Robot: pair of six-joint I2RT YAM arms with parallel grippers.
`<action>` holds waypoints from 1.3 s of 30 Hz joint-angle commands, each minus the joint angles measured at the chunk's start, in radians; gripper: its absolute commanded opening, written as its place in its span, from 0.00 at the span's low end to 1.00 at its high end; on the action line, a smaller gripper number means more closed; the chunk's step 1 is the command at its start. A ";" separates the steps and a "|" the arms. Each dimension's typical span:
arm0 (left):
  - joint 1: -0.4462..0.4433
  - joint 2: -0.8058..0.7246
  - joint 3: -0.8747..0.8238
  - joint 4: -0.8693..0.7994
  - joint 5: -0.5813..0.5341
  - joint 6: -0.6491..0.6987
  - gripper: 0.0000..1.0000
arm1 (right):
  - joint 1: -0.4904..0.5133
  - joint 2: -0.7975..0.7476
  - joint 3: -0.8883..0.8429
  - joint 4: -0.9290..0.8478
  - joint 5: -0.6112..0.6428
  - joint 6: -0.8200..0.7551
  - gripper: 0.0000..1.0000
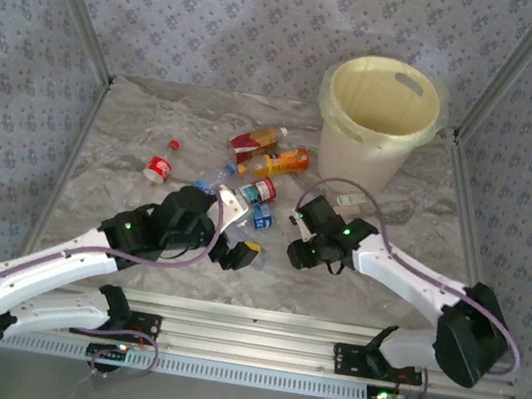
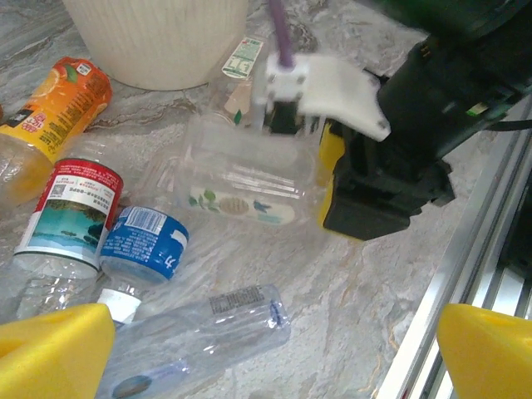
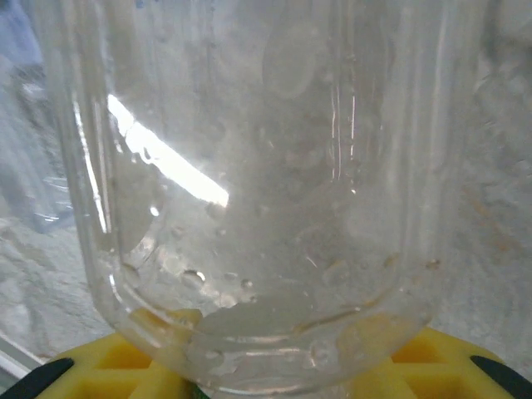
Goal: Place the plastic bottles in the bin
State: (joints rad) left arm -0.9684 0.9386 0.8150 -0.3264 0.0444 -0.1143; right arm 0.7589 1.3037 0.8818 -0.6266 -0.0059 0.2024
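My right pincer (image 3: 270, 366) clamps a clear bottle (image 2: 245, 179) lying on the table (image 1: 122, 146), near its middle. My left pincer (image 2: 270, 357) gapes wide above other bottles (image 2: 71, 208). The pale yellow bin (image 1: 377, 136) stands far right.

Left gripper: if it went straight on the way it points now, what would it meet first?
Probably the clear crushed bottle lying just ahead of the open left gripper, slightly off its centre line; the leaf-label bottle lies farther on. Depth is unclear from the wrist view.
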 commanded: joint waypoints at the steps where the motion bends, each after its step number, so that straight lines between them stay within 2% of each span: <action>1: 0.003 -0.013 -0.035 0.128 -0.003 -0.077 1.00 | -0.021 -0.096 0.041 -0.042 0.012 0.018 0.42; 9: 0.005 -0.054 -0.140 0.400 -0.071 -0.158 1.00 | -0.099 -0.233 0.200 -0.043 -0.022 -0.008 0.42; 13: 0.005 -0.077 -0.181 0.555 -0.093 -0.192 1.00 | -0.138 -0.224 0.295 -0.020 -0.009 -0.027 0.42; 18: 0.011 -0.068 -0.166 0.625 -0.071 -0.197 1.00 | -0.203 -0.171 0.446 0.009 -0.005 -0.066 0.42; 27: 0.014 -0.027 -0.058 0.647 0.012 -0.194 1.00 | -0.382 0.021 0.729 0.022 -0.059 -0.096 0.42; 32: 0.016 -0.004 0.000 0.645 0.052 -0.197 1.00 | -0.461 0.172 0.918 -0.037 -0.047 -0.113 0.42; 39: 0.016 0.012 0.048 0.642 0.063 -0.201 1.00 | -0.563 0.388 1.142 -0.127 -0.093 -0.126 0.43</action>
State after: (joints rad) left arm -0.9554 0.9451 0.8162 0.2882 0.0826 -0.3023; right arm 0.2237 1.6344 1.9491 -0.6857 -0.0711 0.1020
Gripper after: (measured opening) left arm 0.995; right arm 0.433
